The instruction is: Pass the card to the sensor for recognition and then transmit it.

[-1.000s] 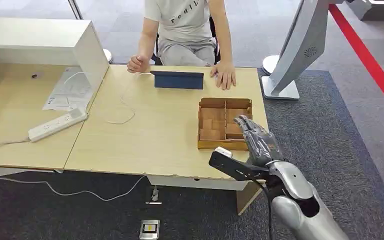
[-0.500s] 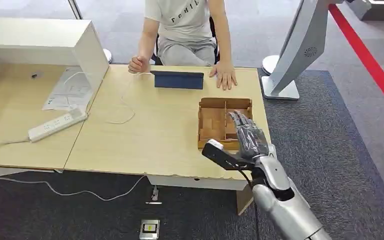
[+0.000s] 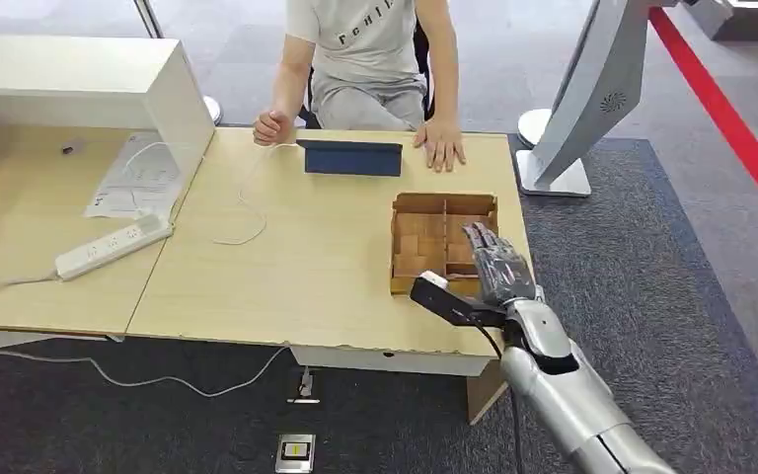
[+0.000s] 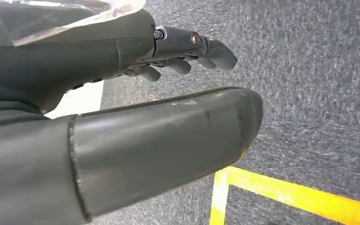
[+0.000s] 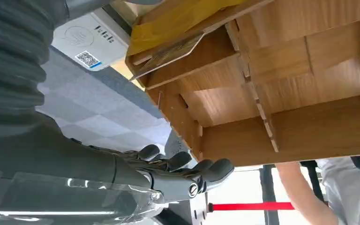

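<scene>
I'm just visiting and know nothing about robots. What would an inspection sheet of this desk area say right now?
Surface: light wooden table.
Job's things: wooden compartment box near the table's right edge; a card lies in one compartment.
Clutter: power strip, papers, dark blue tablet.
Hands: right hand over the box, holding nothing; left hand hangs over carpet.
Cables: white cable on the table.
Surroundings: seated person, white stand.

Bare tabletop [image 3: 326, 247] left of the wooden divided tray [image 3: 442, 245]; upright tablet [image 3: 351, 158] and person's hand [image 3: 441, 146] beyond.
</scene>
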